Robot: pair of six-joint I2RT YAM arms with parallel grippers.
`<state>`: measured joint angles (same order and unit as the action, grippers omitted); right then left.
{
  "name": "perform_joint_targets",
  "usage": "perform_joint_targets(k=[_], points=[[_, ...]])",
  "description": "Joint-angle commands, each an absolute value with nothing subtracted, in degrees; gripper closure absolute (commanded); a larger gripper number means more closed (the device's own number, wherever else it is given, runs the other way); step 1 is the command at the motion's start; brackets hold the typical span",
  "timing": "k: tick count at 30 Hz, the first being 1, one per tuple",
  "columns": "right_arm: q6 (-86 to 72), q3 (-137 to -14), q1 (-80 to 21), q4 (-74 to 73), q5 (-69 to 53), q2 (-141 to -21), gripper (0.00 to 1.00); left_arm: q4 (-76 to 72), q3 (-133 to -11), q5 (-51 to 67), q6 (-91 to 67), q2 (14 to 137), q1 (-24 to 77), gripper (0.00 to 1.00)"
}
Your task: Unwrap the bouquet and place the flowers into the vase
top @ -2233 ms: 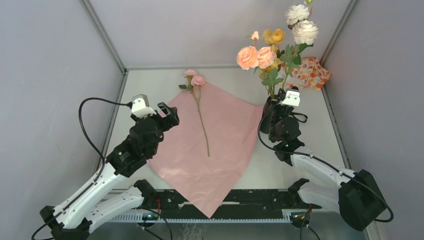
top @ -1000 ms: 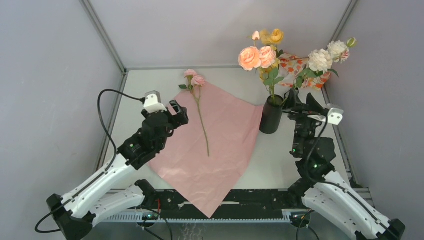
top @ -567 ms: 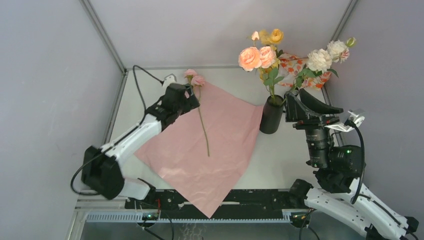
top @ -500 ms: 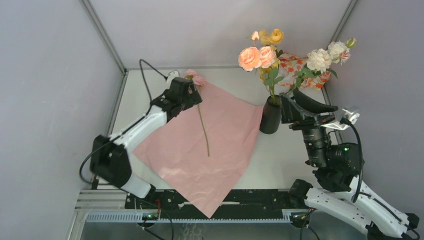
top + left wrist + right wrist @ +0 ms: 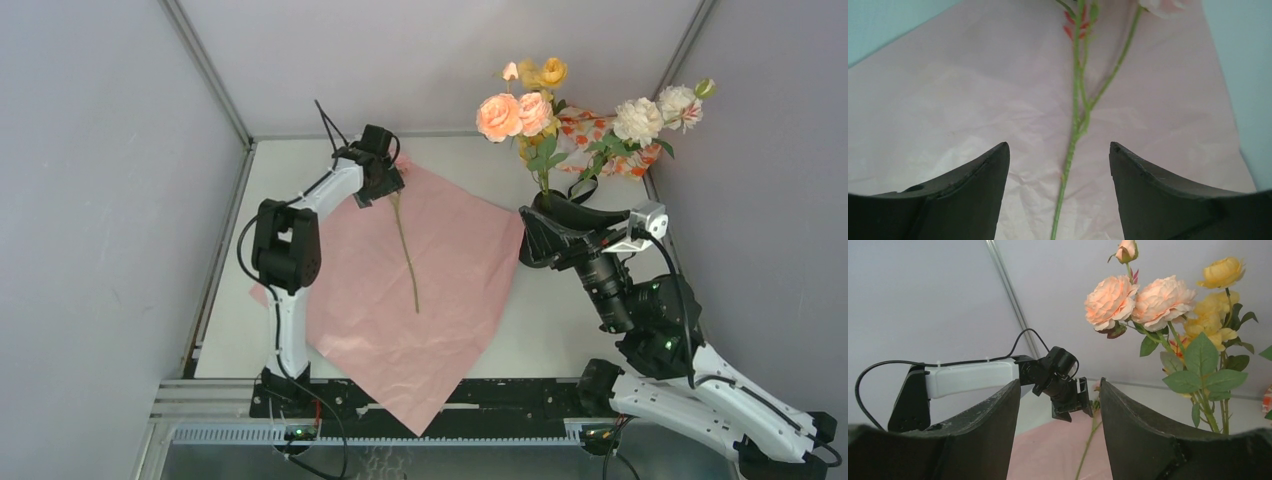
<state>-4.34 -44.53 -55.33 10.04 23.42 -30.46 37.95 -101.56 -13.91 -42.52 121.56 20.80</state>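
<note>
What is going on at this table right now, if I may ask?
Two robot arms are putting flowers into a vase. The pink wrapping paper lies spread flat, with one pink rose stem on it. The left gripper hovers over that stem, jaws open on either side, not yet gripping. The other flowers stand upright on the right, their vase hidden behind the right gripper, which is open and empty.

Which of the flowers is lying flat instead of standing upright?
The pink rose stem, lying on the pink paper under the open left gripper; the peach, yellow and cream roses all stand upright at the right.
</note>
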Motion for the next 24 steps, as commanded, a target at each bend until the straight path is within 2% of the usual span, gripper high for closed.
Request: perform_joint_targets(k=[1, 16, 24], points=[[-6.7, -43.3, -55.9, 9.6, 23.6, -30.4, 0.33, 40.8, -107.4, -11.7, -43.7, 123.7, 19.0, 0.23], [-8.3, -42.5, -55.9, 10.5, 22.1, -33.6, 0.33, 46.9, -126.5, -12.5, -42.7, 138.8, 17.5, 0.31], [-8.5, -42.4, -55.8, 10.7, 22.0, -34.7, 0.33, 46.0, -128.9, -12.1, -42.5, 141.0, 16.4, 0.36]])
